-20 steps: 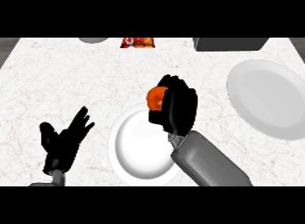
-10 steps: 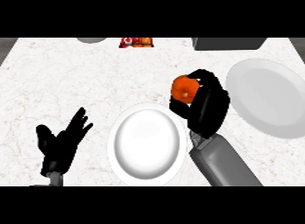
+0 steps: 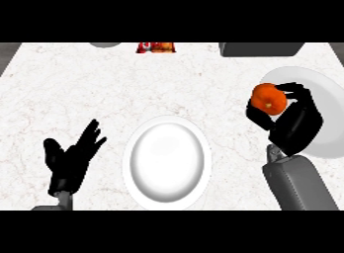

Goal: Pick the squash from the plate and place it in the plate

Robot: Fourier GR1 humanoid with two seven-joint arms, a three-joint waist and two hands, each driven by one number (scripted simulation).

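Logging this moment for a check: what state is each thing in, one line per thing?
squash: held in the right robot hand, at the left edge of the right plate.
right robot hand: curled round the squash.
left robot hand: open, resting at lower left.
centre plate: nothing on it.
right plate: partly covered by the hand.

The right hand (image 3: 295, 123) is carrying the orange squash (image 3: 268, 98) rightward, away from the near white plate (image 3: 167, 160) it was over a second ago, and is now holding it over the left rim of the far-right plate (image 3: 335, 106). Its forearm is swinging right with it, leaving the near plate fully uncovered.
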